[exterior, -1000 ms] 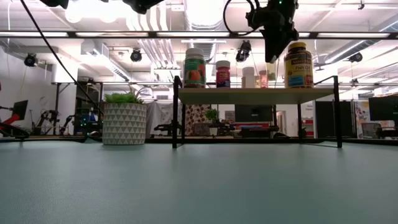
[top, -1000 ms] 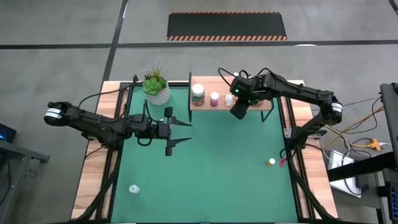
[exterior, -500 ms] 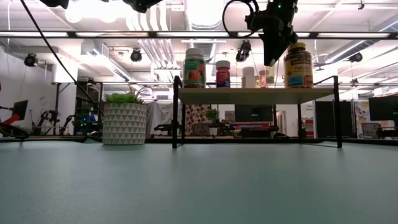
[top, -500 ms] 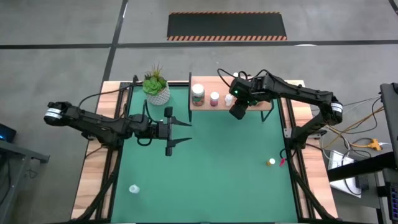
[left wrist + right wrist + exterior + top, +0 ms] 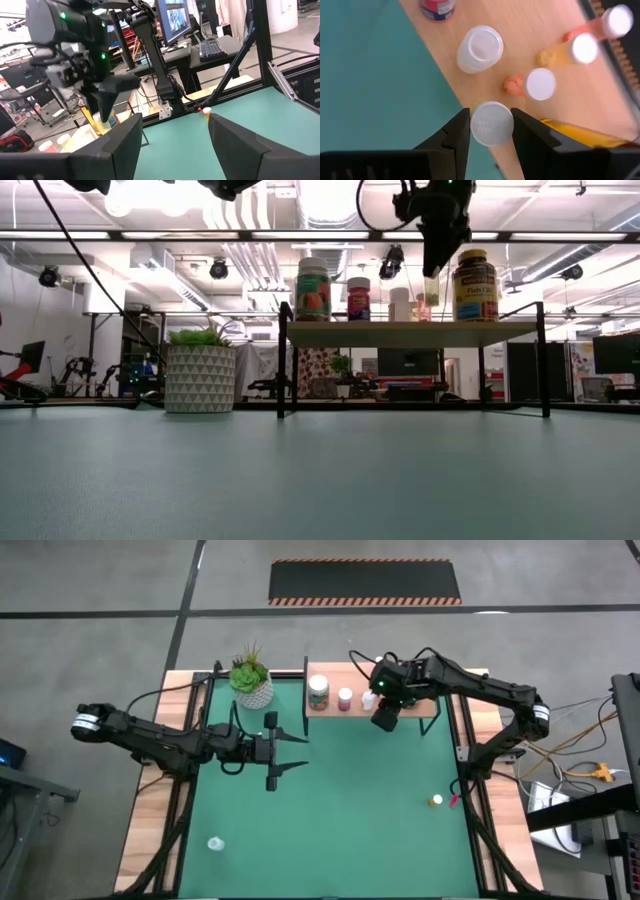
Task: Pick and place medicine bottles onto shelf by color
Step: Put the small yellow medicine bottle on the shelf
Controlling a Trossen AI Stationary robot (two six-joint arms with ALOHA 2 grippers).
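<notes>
1. Two arms in view; only the right one works. The right gripper (image 5: pixel 384 721) hangs above the front edge of the low light-wood shelf with thin black legs (image 5: pixel 430 708), which stands at the far side of the green table (image 5: pixel 340 810).
2. In the right wrist view its dark fingers (image 5: pixel 451 136) pinch a small clear bottle with a ribbed white cap (image 5: pixel 491 123) from both sides. The cap sits straight up between them, so the bottle hangs upright, which is how it needs to land.
3. The low view shows the same bottle as a pale yellowish tube (image 5: pixel 431 285) with its base just above the shelf top, not yet resting.
4. Already on the shelf: a large bottle with a white lid and a green and red label (image 5: pixel 313 290), a smaller pink-labelled white-capped bottle (image 5: pixel 359 298), a plain translucent white bottle (image 5: pixel 480 48), then three small white-capped ones in orange and yellow (image 5: pixel 540 84), and a big amber jar with a yellow lid (image 5: pixel 474 284). The held bottle hovers by the orange and yellow group, probably to join like colours.
5. The left gripper (image 5: pixel 292 751) waits over the table's left half, fingers apart and empty.
6. Strays are left on the table: a small yellow white-capped bottle (image 5: pixel 436 800) near the right edge and a clear one (image 5: pixel 214 843) near the front left. A white-potted green plant (image 5: pixel 251 679) stands left of the shelf.
</notes>
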